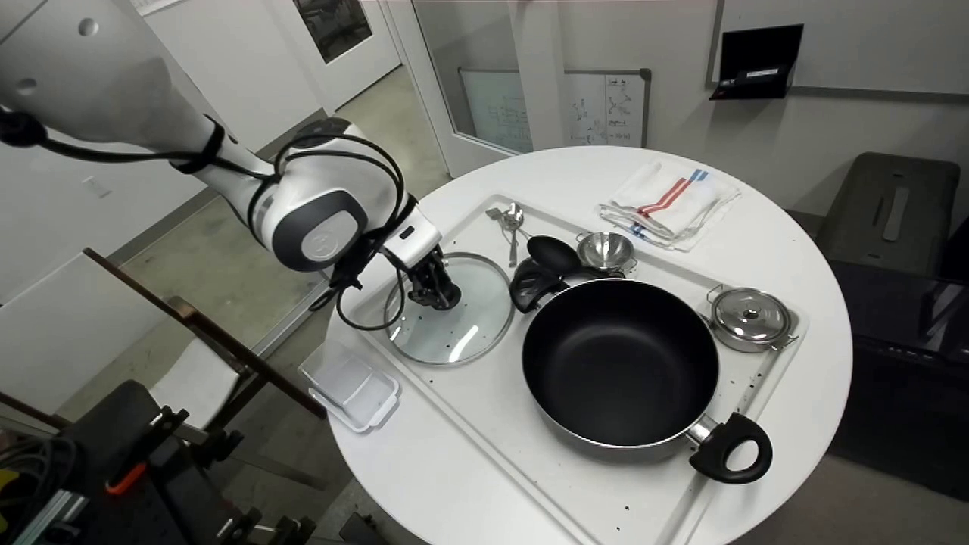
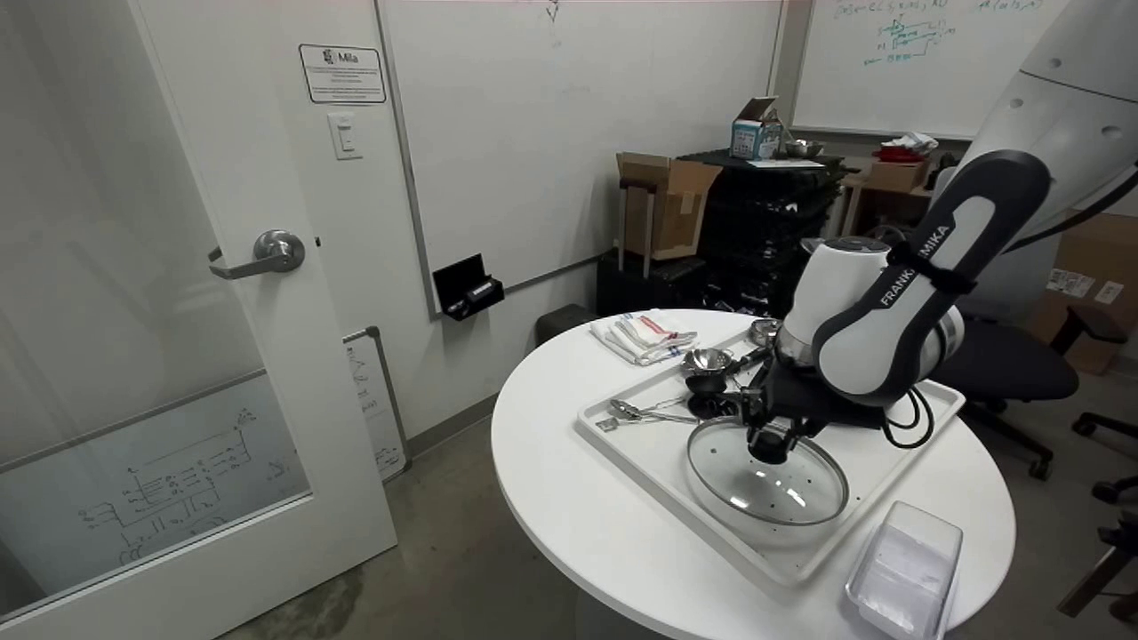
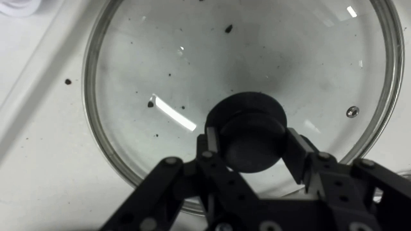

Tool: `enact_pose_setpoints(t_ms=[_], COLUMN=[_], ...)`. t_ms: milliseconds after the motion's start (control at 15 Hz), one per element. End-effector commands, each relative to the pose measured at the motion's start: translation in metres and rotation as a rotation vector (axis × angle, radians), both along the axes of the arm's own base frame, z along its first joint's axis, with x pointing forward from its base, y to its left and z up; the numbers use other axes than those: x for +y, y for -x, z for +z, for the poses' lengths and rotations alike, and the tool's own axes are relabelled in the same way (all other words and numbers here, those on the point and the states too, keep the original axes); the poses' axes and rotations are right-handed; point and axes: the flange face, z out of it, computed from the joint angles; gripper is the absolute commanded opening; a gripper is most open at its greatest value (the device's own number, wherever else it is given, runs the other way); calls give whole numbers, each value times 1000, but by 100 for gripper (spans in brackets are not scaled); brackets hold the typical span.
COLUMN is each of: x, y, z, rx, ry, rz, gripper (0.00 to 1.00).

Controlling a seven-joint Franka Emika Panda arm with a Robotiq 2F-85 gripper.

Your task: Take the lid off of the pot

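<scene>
The pot [image 1: 621,371] is large, black and uncovered, standing on the white tray in an exterior view. In the exterior view from across the table it is hidden behind the arm. The lid [image 1: 481,314] is clear glass with a metal rim, off to the side of the pot over the tray's corner; it shows also in an exterior view [image 2: 756,493] and the wrist view [image 3: 154,67]. My gripper [image 3: 252,138] has its fingers against both sides of the lid's black knob [image 3: 250,152]. The gripper [image 1: 443,295] points down at the lid's centre. I cannot tell whether the lid touches the tray.
The white tray [image 2: 658,502] has a raised rim. It also carries a small silver lidded pot [image 1: 751,314], a small colander [image 1: 606,250], a black ladle [image 1: 553,253] and metal utensils [image 1: 513,219]. A folded towel [image 1: 670,200] and a clear plastic container [image 1: 356,390] lie on the table.
</scene>
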Motion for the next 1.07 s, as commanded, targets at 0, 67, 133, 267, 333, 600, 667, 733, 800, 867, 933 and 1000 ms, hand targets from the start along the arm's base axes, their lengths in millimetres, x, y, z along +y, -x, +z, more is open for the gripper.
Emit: enact_pose_setpoints(t_ms=[0, 67, 133, 267, 333, 600, 667, 733, 800, 867, 933, 1000], x=[-4, -5, -6, -7, -7, -6, -6, -7, -7, -7, -7, -7], y=[-1, 0, 0, 1, 1, 2, 2, 1, 1, 1, 0, 0], z=[7, 7, 7, 7, 6, 6, 6, 7, 8, 9, 10, 12], rx=[-10, -8, -8, -6, -6, -4, -4, -7, -8, -11, -13, -15], ry=[18, 25, 33, 44, 48, 64, 67, 70, 73, 75, 76, 76], rz=[-7, -8, -7, -3, -1, 6, 7, 7, 8, 9, 9, 9], gripper=[26, 26, 26, 26, 26, 77, 83, 89, 95, 99, 100, 100])
